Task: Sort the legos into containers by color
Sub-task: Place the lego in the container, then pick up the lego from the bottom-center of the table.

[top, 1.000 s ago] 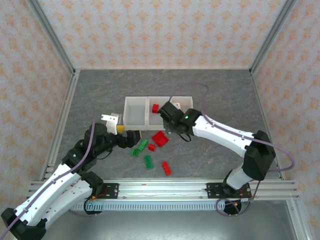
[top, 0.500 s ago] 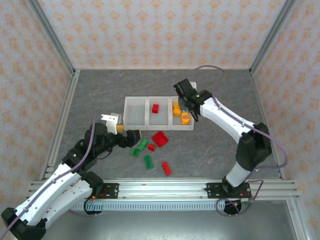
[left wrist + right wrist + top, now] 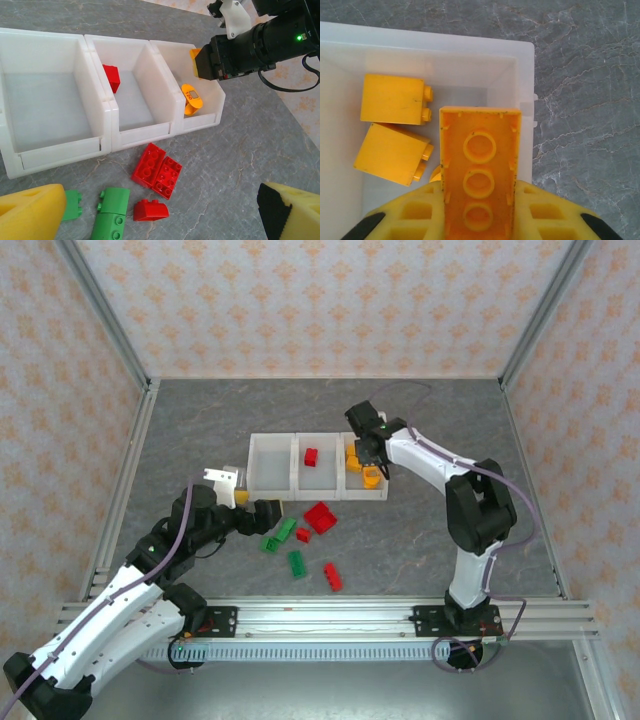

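Now over right-hand bin, off the worktop: right tool pinching light, stiff, slick yellow brick across long sides; left tool wide open, empty.

walls on three sides: peach wallpaper, repeating orange floral motif. table top dark grey, stone-look with pale veining. silver aluminium posts at the back corners, slotted aluminium rail along the near edge. lighting even, shadows soft
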Robot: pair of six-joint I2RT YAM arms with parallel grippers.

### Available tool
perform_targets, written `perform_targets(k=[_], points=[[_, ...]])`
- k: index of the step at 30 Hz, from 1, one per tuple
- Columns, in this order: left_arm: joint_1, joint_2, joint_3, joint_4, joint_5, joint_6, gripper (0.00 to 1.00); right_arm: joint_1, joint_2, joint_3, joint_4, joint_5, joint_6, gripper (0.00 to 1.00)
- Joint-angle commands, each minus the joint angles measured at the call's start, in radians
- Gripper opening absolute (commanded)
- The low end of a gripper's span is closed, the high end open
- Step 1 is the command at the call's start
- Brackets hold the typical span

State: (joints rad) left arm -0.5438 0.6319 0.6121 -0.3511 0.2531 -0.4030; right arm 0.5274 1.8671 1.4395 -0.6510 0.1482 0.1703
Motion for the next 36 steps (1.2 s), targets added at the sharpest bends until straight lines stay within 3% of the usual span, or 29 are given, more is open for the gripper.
perform_targets(k=[1, 7, 17, 22, 25, 27, 30, 36], points=[[-0.01, 0.008, 0.004, -0.005, -0.016, -0.003, 0.99, 0.0, 0.026, 0.027, 0.019, 0.003, -0.008, 0.33], [-0.011, 0.018, 0.005, -0.002, -0.014, 0.0, 0.99, 0.0, 0.018, 0.041, 0.019, 0.003, -0.012, 0.52], [-0.011, 0.057, 0.009, -0.013, -0.031, -0.012, 0.99, 0.0, -0.134, 0.037, 0.02, -0.087, -0.004, 0.65], [-0.013, 0.137, 0.034, -0.1, -0.182, -0.141, 0.99, 0.0, -0.269, 0.0, 0.025, -0.131, -0.001, 0.73], [-0.016, 0.201, 0.01, -0.107, -0.118, -0.271, 0.97, 0.0, -0.345, -0.047, 0.023, -0.173, -0.008, 0.79], [-0.055, 0.209, -0.02, -0.103, -0.122, -0.365, 0.93, 0.0, -0.393, -0.092, 0.016, -0.199, -0.01, 0.83], [-0.155, 0.182, -0.046, -0.125, -0.22, -0.486, 0.9, 0.0, -0.462, -0.174, 0.018, -0.228, -0.008, 0.92], [-0.29, 0.177, -0.057, -0.171, -0.312, -0.617, 0.9, 0.018, -0.561, -0.351, 0.026, -0.397, 0.032, 1.0]])
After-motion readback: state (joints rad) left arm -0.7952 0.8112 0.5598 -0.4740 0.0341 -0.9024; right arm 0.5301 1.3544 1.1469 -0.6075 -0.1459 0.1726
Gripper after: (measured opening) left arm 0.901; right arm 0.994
